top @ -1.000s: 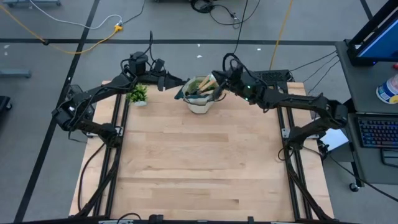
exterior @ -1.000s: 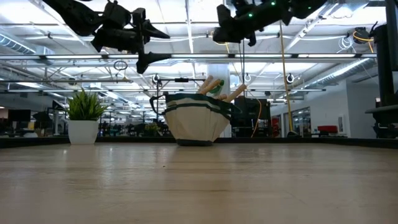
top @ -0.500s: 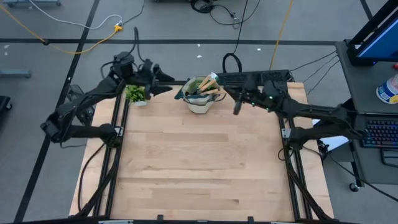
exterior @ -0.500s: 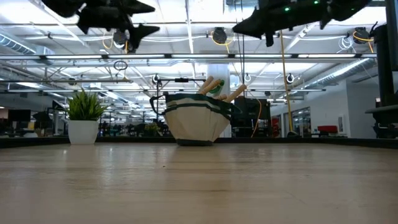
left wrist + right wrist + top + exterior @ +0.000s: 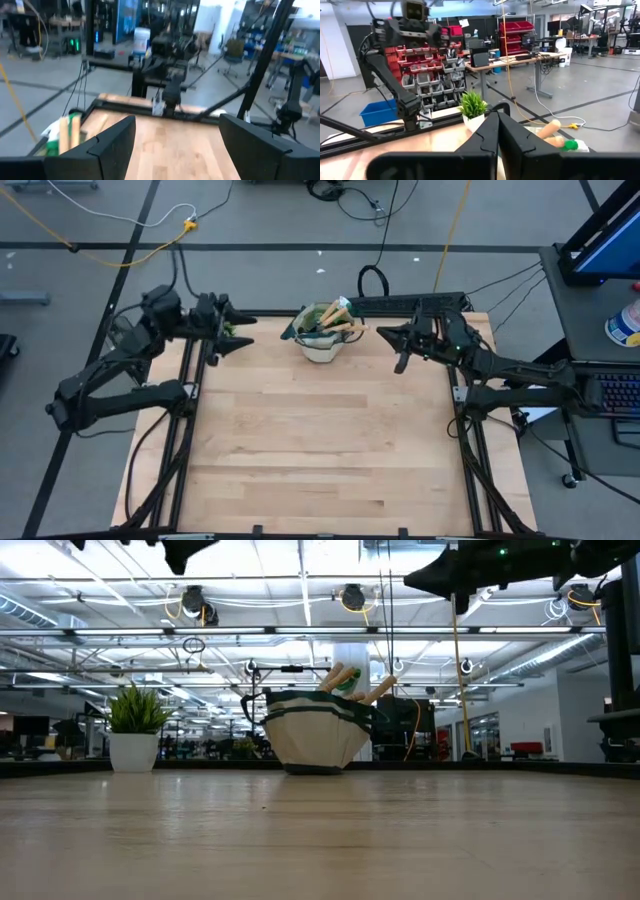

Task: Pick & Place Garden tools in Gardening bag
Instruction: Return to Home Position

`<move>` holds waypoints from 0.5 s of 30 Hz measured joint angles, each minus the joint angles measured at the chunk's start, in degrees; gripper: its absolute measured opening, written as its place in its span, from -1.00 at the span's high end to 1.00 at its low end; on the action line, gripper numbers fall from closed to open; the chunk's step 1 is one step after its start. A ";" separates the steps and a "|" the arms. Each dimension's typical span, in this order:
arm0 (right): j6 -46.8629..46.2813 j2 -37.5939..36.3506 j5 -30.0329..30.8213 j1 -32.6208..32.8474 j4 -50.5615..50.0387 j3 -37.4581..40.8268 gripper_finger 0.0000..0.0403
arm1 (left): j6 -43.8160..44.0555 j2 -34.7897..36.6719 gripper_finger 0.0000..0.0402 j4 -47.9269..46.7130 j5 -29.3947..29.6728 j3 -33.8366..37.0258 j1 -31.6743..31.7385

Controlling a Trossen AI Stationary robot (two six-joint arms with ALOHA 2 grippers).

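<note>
Garden tools (image 5: 335, 320), wood-handled metal hand tools plus a green piece, are in neither gripper.

Dark two-finger left gripper (image 5: 240, 332): the left wrist view shows the jaws wide apart with nothing between them. It hangs in the air over the far left corner of the light wooden worktop (image 5: 320, 440).

Dark two-finger right gripper (image 5: 383, 332): the right wrist view shows the fingers (image 5: 485, 145) pressed together and empty. It is near the far edge, right of centre, tip pointing toward the left side.

The tools stand bunched in the round beige canvas gardening bag with dark green trim (image 5: 322, 350). The bag sits on the worktop at the far edge, about mid-width, between the two grippers and clear of both.

View differences:
- The high view gives the layout but no heights.
- The low view shows both grippers well above the bag's rim. The left one is cut off by the picture's top edge.
- The low view also shows the wooden handles poking out above the rim, tilted toward the right side.
- The small green potted plant in a white pot (image 5: 135, 730) is clear in the low and right wrist views, standing near the far left corner, apart from the bag. In the high view the left gripper covers most of it.
- The left wrist view catches only a sliver of the tools, at its edge.
</note>
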State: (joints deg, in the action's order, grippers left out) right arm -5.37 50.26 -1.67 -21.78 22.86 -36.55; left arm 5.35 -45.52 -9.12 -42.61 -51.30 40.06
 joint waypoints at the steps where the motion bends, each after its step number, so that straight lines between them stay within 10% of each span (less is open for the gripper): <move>1: 0.02 -0.34 0.03 0.00 -0.01 0.34 1.00 | 1.13 0.98 -0.47 1.75 1.38 0.95 -1.35; 15: 3.23 -0.83 0.13 0.07 -2.17 1.00 1.00 | 9.02 4.38 -0.47 13.61 29.47 13.12 -26.04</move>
State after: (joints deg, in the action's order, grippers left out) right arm -2.14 49.43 -1.54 -21.71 20.68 -35.55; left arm 14.37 -41.14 4.49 -13.14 -38.18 14.02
